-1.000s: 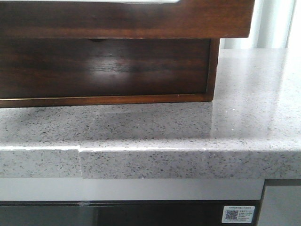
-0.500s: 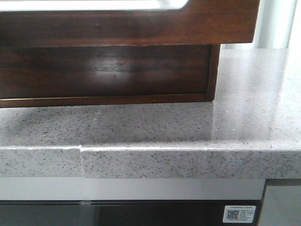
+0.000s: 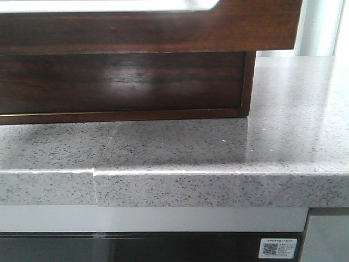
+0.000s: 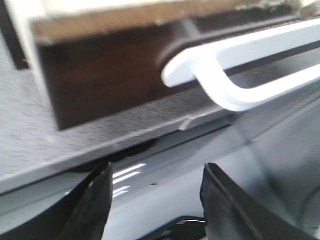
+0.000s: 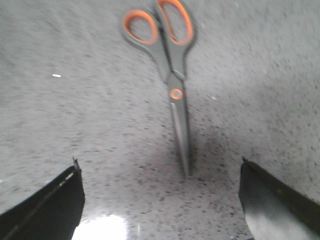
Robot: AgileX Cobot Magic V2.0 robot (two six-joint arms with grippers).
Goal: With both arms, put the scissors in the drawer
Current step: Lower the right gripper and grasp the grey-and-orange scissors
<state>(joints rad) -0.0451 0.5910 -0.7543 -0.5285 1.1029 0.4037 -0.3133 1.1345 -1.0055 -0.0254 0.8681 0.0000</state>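
The drawer [image 3: 147, 27] is a glossy dark-brown wooden front across the top of the front view, with a pale rounded opening along its top edge. It stands out over a darker wooden panel [image 3: 120, 82]. In the left wrist view dark wood [image 4: 100, 75] with a pale rounded loop [image 4: 225, 75] lies beyond my left gripper [image 4: 157, 167], which is open and empty, below the counter edge. The scissors [image 5: 172, 75], grey with orange-lined handles, lie flat on the speckled counter. Their blade tip points at my right gripper [image 5: 159, 165], which is open and empty just short of it.
The grey speckled stone counter [image 3: 218, 147] carries the wooden cabinet and has a thick front edge with a seam. Below it are a pale strip and a dark panel with a QR label [image 3: 278, 248]. Neither arm shows in the front view.
The drawer front has come slightly nearer and wider in the front view, and more of its pale opening shows. Most of that shift came before half a second ago.
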